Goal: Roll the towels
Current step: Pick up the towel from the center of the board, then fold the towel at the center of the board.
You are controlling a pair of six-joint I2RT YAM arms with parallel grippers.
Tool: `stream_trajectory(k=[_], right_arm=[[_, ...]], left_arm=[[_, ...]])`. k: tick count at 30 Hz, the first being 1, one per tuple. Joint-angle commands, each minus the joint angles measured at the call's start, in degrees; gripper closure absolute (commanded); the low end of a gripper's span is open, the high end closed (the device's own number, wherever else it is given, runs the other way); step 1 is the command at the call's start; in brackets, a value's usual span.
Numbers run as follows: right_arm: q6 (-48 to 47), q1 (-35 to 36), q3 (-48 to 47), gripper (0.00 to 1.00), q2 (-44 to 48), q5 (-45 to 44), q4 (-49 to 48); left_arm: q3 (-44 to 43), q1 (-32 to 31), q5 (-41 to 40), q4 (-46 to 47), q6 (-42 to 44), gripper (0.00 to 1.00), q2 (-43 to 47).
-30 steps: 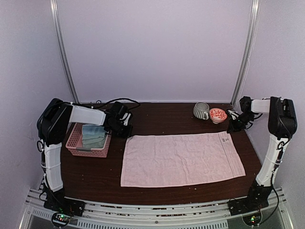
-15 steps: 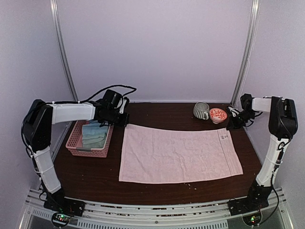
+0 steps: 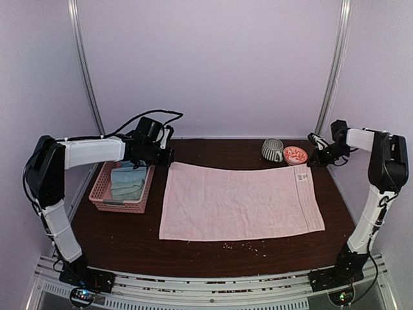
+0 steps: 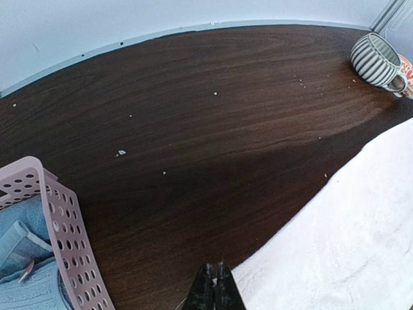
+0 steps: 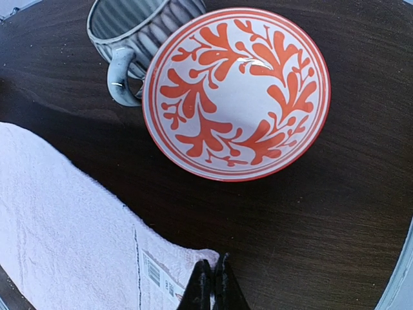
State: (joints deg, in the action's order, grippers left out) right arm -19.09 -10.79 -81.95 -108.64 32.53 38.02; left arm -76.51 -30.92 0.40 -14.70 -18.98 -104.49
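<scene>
The pink towel [image 3: 240, 201] is spread flat over the middle of the table [image 3: 129, 236], and the step in hand is judged to be the straightening before any roll is begun. Its far left corner is pinched by the clenched left gripper [image 3: 166, 158], and its labelled far right corner by the clenched right gripper [image 3: 313, 161], just in front of the patterned bowl [image 3: 295, 155] and the striped mug [image 3: 271, 150]. Next, the cloth probably has to be laid down taut, and one edge then turned over evenly so that the roll starts straight. A pale blue and a mint-green cloth are seen in the pink basket [image 3: 120, 207]. Compared with a second ago, the towel has been drawn toward the far side, its far edge is pulled straighter, and the left arm is still bent over the basket, with its gripper raised.
</scene>
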Motion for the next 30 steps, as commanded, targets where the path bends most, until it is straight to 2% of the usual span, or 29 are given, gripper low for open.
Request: stream_trajectory(k=[1,6,13,18,26,30], right_arm=[[-0.2,-2.0,-0.8,1.0,-1.1,-1.3,-1.0],[-0.7,-3.3,-0.8,1.0,-2.7,-1.3,-0.5],[-1.5,-3.7,-1.9,1.0,-5.1,-5.1,1.0],[-1.6,-3.9,-2.8,1.0,-6.6,-11.2,-0.6],[-1.5,-3.6,-6.2,1.0,-9.3,-10.1,1.0],[-1.6,-3.5,-5.7,1.0,-9.1,-9.9,0.9]], left_arm=[[1.3,0.5,2.4,2.3,0.4,1.0,-0.3],[4.9,1.8,11.5,8.7,0.3,1.0,-0.4],[0.6,2.5,20.8,7.7,0.4,1.0,-8.1],[-1.5,2.5,18.5,9.6,-1.0,1.0,-11.8],[-11.9,3.3,17.9,9.2,0.8,1.0,-20.1],[-13.8,5.3,23.5,9.2,0.1,0.82,-22.9]])
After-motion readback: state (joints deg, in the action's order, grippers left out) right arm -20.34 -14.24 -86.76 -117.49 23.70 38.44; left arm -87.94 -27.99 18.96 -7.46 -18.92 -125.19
